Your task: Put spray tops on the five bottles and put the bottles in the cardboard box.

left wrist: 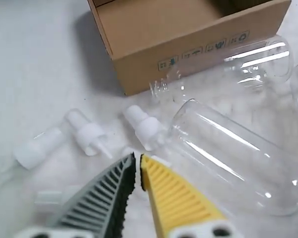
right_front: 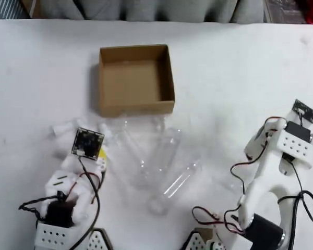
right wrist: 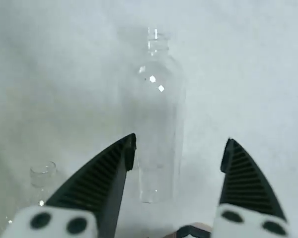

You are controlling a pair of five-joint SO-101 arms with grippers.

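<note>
Logging from the near table edge outward.

Seeing the left gripper (left wrist: 137, 159) hanging low over the white table (right_front: 224, 67) at the near left, grey finger and yellow finger pressed together at the tips, pinching nothing.

Seeing the right gripper (right wrist: 181, 144) at the near right, both black fingers spread wide, gripping nothing. Noting a lone bottle (right wrist: 156, 124) lying on its side just beyond that gap, uncapped neck pointing away from the gripper, apart from both fingers. Noting a second neck (right wrist: 43, 173) standing open near one finger, the body too faint to trace.

Finding the first spray top (left wrist: 87, 134) and the second spray top (left wrist: 144, 128) just ahead of the left fingertips, both lying loose on the table, neither fitted to a bottle. Recording a white tube piece (left wrist: 37, 148) lying next to the first one.

Noting a large bottle (left wrist: 228, 158) lying on its side just beside the yellow finger. Noting a far bottle (left wrist: 238, 62) lying along the box front, neck uncapped; not telling whether touching the wall or just beside it.

Seeing, from above, the bottle cluster (right_front: 167, 156) lying fanned out between the two arms.

Finding the cardboard box (right_front: 137, 108) standing upright, top open, beyond the bottles at the far middle of the table.
</note>
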